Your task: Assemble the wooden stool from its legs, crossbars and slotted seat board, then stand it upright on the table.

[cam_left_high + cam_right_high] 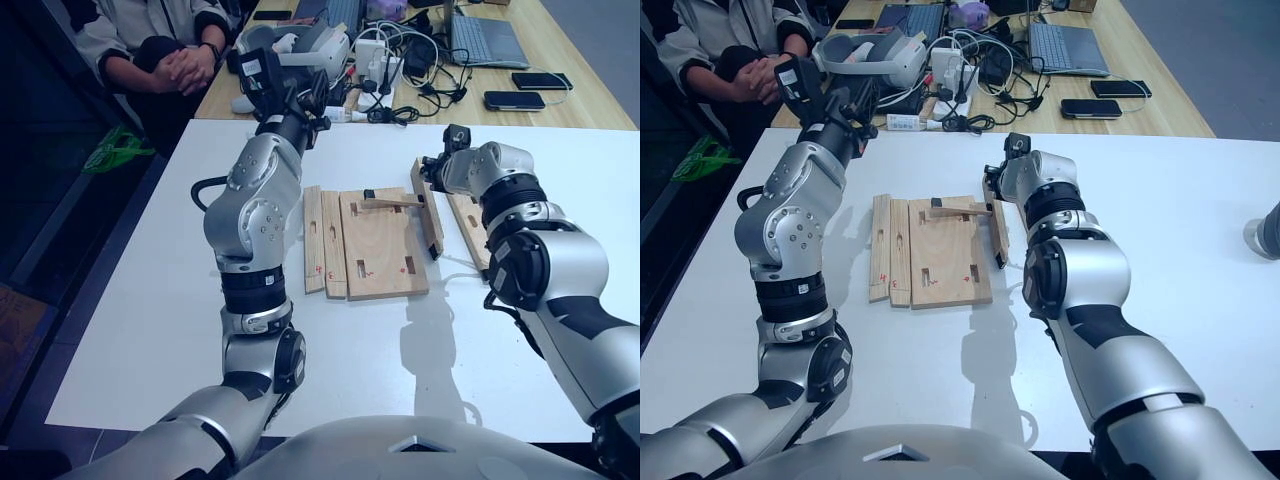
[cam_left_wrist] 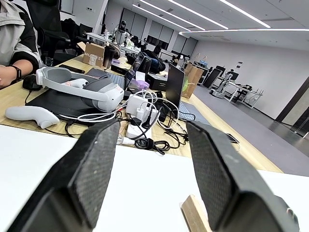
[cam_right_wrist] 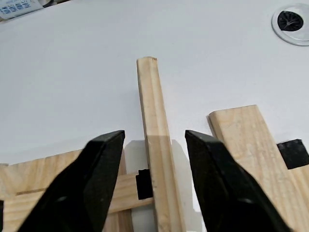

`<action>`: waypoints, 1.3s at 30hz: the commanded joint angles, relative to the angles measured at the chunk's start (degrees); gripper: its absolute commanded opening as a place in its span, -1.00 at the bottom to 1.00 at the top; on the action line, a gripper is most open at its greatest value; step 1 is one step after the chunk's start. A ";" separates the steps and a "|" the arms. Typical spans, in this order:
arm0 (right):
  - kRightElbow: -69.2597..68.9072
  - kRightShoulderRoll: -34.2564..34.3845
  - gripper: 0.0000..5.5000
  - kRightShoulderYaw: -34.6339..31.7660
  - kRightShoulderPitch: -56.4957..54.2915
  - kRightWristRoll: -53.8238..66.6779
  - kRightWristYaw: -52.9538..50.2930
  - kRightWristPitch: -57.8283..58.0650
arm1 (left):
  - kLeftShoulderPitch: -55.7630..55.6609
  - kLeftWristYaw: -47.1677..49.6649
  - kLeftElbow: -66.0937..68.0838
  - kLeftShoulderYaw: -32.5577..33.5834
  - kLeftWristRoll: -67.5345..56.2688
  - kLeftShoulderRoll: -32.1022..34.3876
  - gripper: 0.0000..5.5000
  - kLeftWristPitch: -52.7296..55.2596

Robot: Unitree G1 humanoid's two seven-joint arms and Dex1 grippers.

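The slotted seat board (image 1: 380, 250) lies flat in the middle of the white table. Two wooden legs (image 1: 322, 240) lie side by side against its left edge. A thin crossbar (image 1: 395, 203) rests across its far end. Along the board's right edge a wooden leg (image 3: 153, 145) stands on its narrow side, and my right gripper (image 3: 154, 137) is open astride its far end, with a small gap at each finger. Another leg (image 1: 468, 230) lies flat further right. My left gripper (image 1: 312, 108) is held high over the table's far edge, open with nothing between its fingers (image 2: 91, 174).
Behind the white table a wooden desk (image 1: 560, 60) carries a headset (image 2: 82, 87), tangled cables (image 1: 395, 95), laptops and phones. A person sits at its left end with clasped hands. A round cable grommet (image 3: 292, 19) is set into the table beyond my right gripper.
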 commanded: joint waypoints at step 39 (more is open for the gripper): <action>-2.57 0.23 -0.63 -2.25 3.46 2.56 7.20 -14.05 | -0.66 0.03 0.71 0.06 0.32 0.63 -0.08 -0.17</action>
